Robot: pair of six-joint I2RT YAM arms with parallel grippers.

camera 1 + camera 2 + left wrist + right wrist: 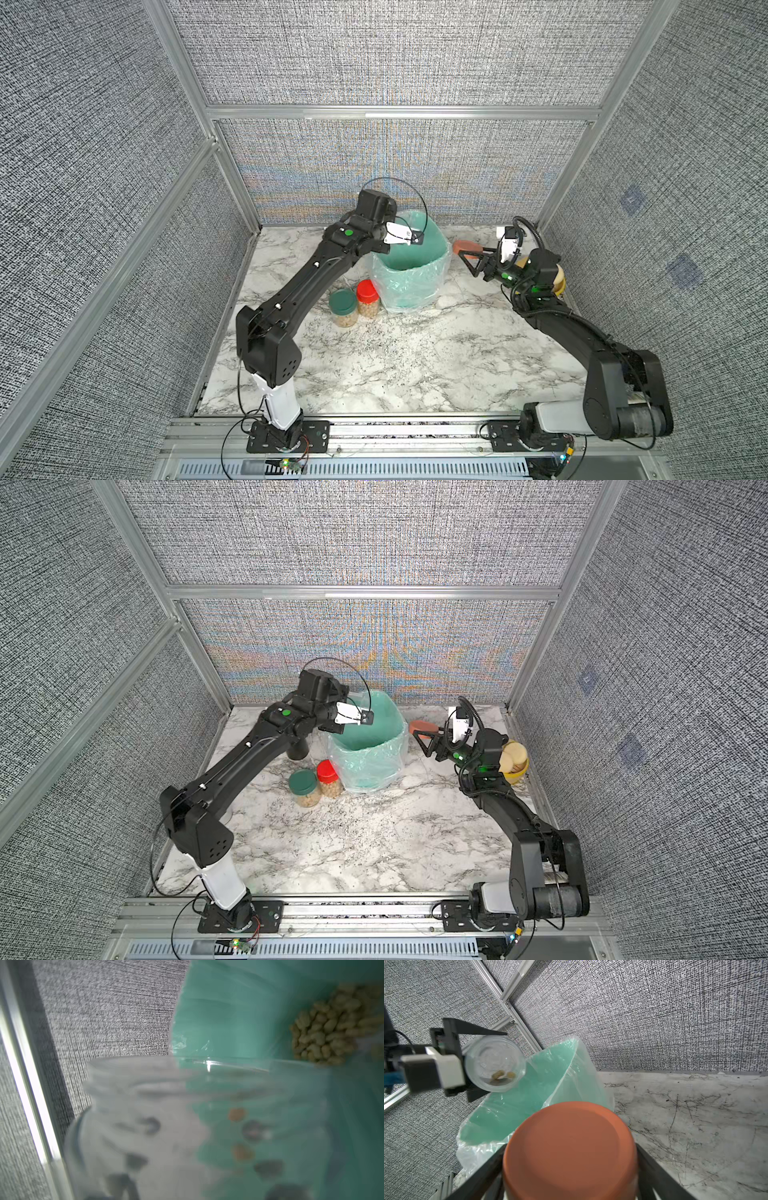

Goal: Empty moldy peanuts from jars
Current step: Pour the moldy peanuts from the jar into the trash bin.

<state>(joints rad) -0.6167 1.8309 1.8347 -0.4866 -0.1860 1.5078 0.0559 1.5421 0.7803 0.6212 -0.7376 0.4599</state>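
Observation:
My left gripper (490, 1064) is shut on a clear lidless jar (495, 1064), tipped on its side over the green-lined bin (415, 286). A few moldy peanuts (501, 1075) remain inside that jar. A pile of peanuts (328, 1026) lies at the bottom of the bin. My right gripper (473, 259) is shut on the terracotta-orange lid (571, 1151), just right of the bin and above the table. Two closed jars full of peanuts stand left of the bin, one with a dark green lid (343, 307) and one with a red lid (368, 298).
A black mug (298, 750) stands behind my left forearm. A yellow cup holding pale round discs (515, 758) sits at the right edge behind my right arm. Grey fabric walls with metal frames enclose the marble table (415, 365).

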